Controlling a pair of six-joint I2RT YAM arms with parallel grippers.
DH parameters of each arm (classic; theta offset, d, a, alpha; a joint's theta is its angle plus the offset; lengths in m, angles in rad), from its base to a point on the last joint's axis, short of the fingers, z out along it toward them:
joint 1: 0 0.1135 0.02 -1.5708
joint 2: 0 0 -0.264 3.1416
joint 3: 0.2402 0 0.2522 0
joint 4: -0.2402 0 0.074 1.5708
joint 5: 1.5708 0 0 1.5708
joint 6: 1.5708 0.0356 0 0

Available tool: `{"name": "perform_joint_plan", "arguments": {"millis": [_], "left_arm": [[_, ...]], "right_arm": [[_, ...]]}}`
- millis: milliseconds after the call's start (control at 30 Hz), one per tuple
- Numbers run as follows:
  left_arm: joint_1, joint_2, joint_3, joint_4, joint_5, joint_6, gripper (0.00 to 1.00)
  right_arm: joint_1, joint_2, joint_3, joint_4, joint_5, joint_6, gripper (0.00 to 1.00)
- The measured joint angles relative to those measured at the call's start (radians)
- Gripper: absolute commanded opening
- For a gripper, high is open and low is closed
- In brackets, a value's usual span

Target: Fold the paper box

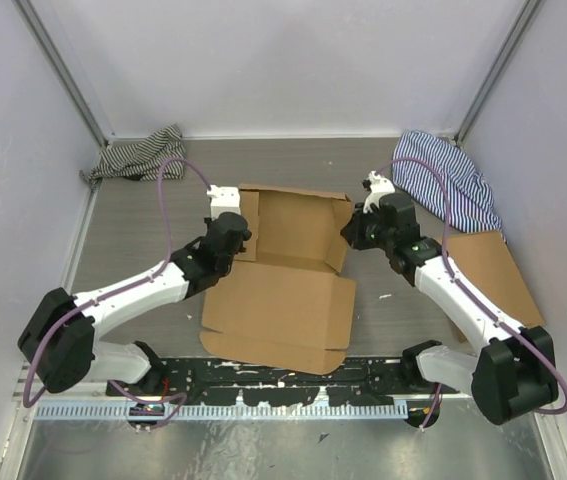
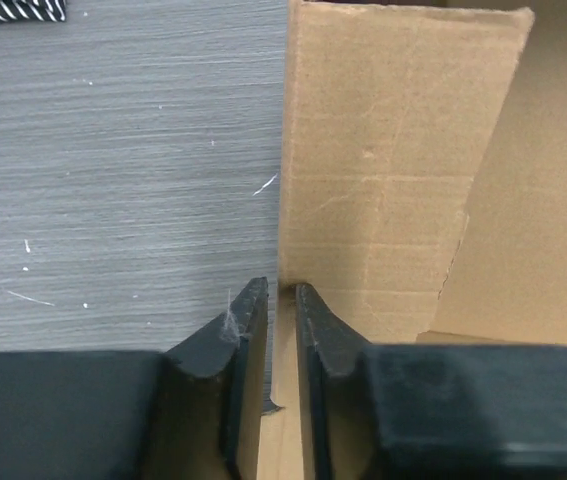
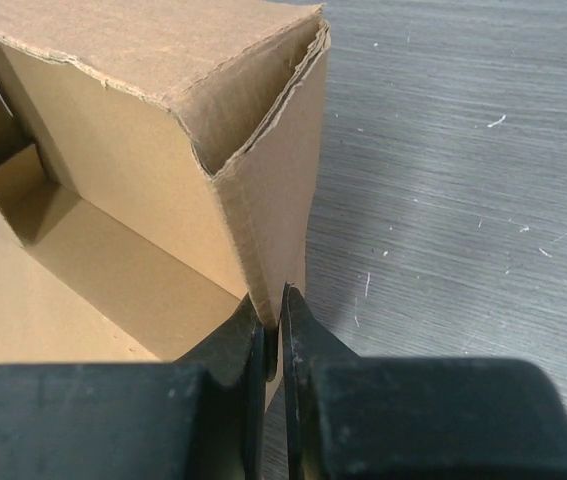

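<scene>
1. While a striped rag (image 1: pixel 138 157) sits past the left gripper (image 2: pixel 281 292), a blue-striped cloth (image 1: pixel 450 180) and spare cardboard (image 1: pixel 500 275) flank the right gripper (image 3: pixel 275 298).
2. Both reach forward, clamped on raised walls of the paper box (image 1: pixel 288 300) between them.

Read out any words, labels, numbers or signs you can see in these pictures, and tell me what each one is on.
There is no text to read in any view.
The paper box is plain brown cardboard with no print.
The dark-striped cloth and the blue-striped cloth carry only stripes.
</scene>
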Motion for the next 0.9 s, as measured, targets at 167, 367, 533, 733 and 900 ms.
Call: {"name": "perform_joint_plan", "arguments": {"millis": [167,367,533,733,900], "left_arm": [[0.0,0.003,-0.003,0.016,-0.003,0.021,0.52],[0.014,0.023,-0.017,0.079,0.033,0.039,0.53],[0.056,0.061,-0.025,0.121,0.089,0.033,0.53],[0.128,0.066,-0.093,0.223,0.222,-0.021,0.53],[0.158,0.065,-0.16,0.318,0.338,-0.066,0.54]], "right_arm": [[0.0,0.017,0.0,-0.018,0.002,0.002,0.01],[0.001,0.043,0.01,-0.021,-0.009,0.002,0.01],[0.002,0.054,0.011,-0.024,-0.013,0.002,0.01],[0.002,0.054,0.011,-0.034,-0.021,0.001,0.01],[0.003,0.055,0.02,-0.039,-0.042,0.0,0.01]]}}
